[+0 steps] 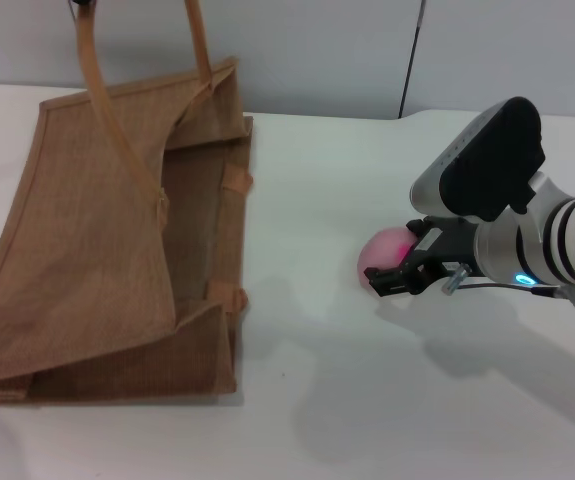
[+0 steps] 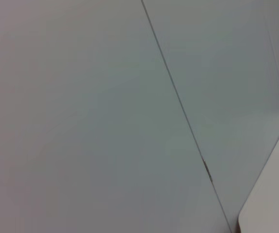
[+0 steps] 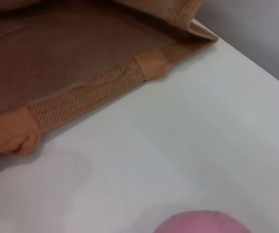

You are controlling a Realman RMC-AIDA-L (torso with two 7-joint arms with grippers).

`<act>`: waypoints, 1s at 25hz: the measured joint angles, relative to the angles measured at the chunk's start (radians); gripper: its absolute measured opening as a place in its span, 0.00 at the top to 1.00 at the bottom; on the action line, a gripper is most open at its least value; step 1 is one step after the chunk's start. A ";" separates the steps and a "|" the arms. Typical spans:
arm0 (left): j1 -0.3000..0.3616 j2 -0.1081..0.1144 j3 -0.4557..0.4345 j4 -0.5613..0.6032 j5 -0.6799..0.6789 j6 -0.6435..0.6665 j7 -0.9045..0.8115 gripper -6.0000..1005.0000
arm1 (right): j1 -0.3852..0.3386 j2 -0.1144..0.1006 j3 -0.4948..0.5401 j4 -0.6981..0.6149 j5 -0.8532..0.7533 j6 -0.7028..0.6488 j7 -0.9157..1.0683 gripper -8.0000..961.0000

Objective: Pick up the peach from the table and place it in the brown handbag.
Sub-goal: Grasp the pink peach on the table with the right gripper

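The brown handbag (image 1: 97,260) lies on the left of the white table (image 1: 347,400), its mouth facing right and propped open; its edge also shows in the right wrist view (image 3: 81,97). One strap handle (image 1: 92,60) rises taut to my left gripper (image 1: 82,3), only a dark sliver at the top edge. The pale-pink peach (image 1: 385,255) rests on the table right of the bag. My right gripper (image 1: 399,265) is at the peach, reaching in from the right. The peach's top shows in the right wrist view (image 3: 202,222).
A grey wall with a vertical seam (image 1: 412,60) stands behind the table. Bare white tabletop lies between the bag's mouth and the peach. The left wrist view shows only the wall and a table corner (image 2: 270,204).
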 joint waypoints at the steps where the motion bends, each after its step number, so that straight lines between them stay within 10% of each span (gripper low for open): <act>1: 0.000 0.000 0.000 0.000 0.000 0.000 0.000 0.91 | 0.001 0.000 0.000 0.000 0.001 0.000 0.000 0.07; 25: -0.030 -0.003 0.002 -0.017 0.006 0.000 0.007 0.91 | 0.147 0.001 0.045 0.113 0.003 0.064 0.005 0.22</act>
